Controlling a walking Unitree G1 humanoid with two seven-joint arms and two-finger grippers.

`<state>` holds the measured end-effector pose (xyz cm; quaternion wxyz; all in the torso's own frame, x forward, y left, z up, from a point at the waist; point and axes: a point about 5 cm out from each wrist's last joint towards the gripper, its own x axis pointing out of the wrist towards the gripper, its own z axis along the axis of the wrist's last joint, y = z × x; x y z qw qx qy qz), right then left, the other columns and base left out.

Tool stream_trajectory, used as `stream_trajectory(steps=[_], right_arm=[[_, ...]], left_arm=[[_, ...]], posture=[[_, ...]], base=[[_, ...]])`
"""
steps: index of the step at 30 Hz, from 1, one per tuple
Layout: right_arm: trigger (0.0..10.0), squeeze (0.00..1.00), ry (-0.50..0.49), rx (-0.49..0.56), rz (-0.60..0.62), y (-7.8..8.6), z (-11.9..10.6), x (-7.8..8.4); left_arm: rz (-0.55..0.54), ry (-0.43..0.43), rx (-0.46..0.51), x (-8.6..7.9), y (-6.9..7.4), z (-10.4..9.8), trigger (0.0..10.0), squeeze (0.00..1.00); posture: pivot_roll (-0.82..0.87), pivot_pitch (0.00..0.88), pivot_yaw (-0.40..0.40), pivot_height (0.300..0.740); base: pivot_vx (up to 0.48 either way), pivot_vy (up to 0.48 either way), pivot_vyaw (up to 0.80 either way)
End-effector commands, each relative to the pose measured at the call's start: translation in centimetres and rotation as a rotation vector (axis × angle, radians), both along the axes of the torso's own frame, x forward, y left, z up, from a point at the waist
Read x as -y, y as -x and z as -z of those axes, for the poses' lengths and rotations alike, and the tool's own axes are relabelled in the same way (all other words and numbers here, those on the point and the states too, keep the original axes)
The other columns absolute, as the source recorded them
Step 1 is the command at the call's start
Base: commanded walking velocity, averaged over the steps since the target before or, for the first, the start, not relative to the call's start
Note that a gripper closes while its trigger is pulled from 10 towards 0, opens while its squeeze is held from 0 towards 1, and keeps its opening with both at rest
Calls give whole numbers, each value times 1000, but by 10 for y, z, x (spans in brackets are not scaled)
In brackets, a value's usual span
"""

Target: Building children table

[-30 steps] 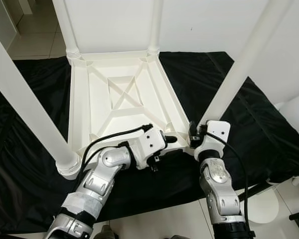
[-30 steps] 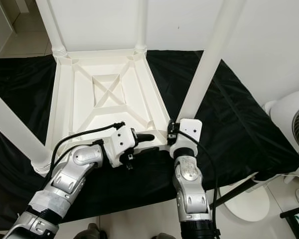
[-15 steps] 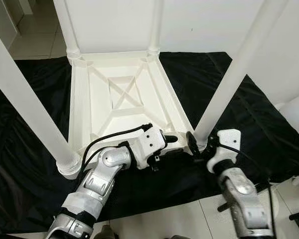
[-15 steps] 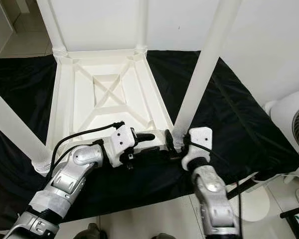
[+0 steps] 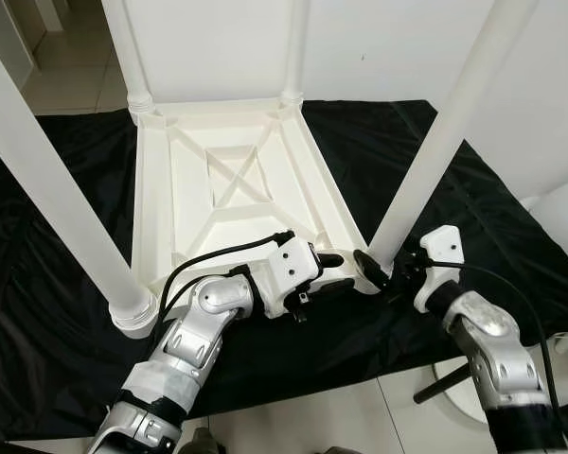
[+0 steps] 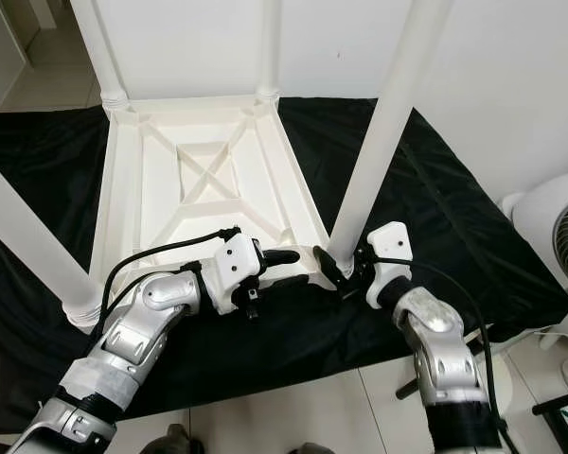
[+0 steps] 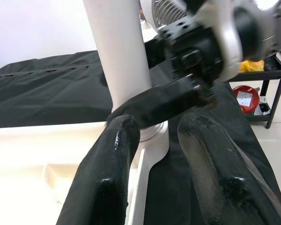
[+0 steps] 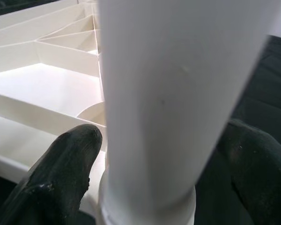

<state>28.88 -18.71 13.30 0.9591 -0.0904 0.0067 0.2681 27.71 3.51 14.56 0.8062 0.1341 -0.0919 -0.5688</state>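
Note:
A white plastic children's table [image 5: 185,194] lies upside down on a black cloth, its legs standing up. My right gripper [image 5: 382,271] is at the foot of the near right leg [image 5: 434,161] and shut on it. In the right wrist view one black finger [image 8: 61,173] lies on each side of that leg [image 8: 178,93]. My left gripper [image 5: 328,272] is at the table's near rim, just left of that corner. It is open, with the thin rim edge [image 7: 140,187] between its fingers [image 7: 110,178].
The black cloth [image 5: 57,293] covers the work table under the children's table. The near left leg [image 5: 62,199] rises by my left arm, and two far legs [image 5: 296,47] stand against the white wall. A white fan [image 6: 559,236] and its stand are at the right.
My right arm has swung from in front of the near right leg out to its right, the gripper turning around the leg's foot. The left gripper has stayed on the rim.

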Motion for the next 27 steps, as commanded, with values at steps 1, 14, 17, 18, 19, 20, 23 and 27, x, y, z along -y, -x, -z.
stream_trajectory(steps=[1,14,17,18,19,20,23,27], right_arm=[[10000,0,10,-12,-21,0,3,-1],[0,0,63,-67,-192,-11,14,-16],[0,0,61,-69,-189,-9,17,-12],[4863,0,53,-70,-175,-8,18,-10],[10000,0,48,-61,-146,-8,18,-8],[10000,0,48,-61,-146,-8,18,-8],[10000,0,20,-61,-73,-9,20,-6],[10000,0,-17,-54,39,-6,23,-11]], left_arm=[[-16,0,2,2,-2,1,10000,0],[-21,4,14,4,-2,-1,10000,0],[-20,4,12,4,-2,0,10000,0],[-20,4,12,4,-1,1,10000,0],[-19,4,11,4,-1,1,10000,0],[-19,4,11,4,-1,1,10000,0],[-17,3,10,4,-1,1,10000,0],[-11,1,8,3,0,2,10000,0]], posture=[[-2,0,-29,740],[26,0,-49,740],[27,0,-52,740],[25,0,-51,740],[25,0,-51,740],[25,0,-51,740],[22,0,-47,740],[17,0,-43,740]], base=[[0,0,0],[0,0,0],[0,0,0],[0,0,0],[0,0,0],[0,0,0],[0,0,0],[0,0,0]])
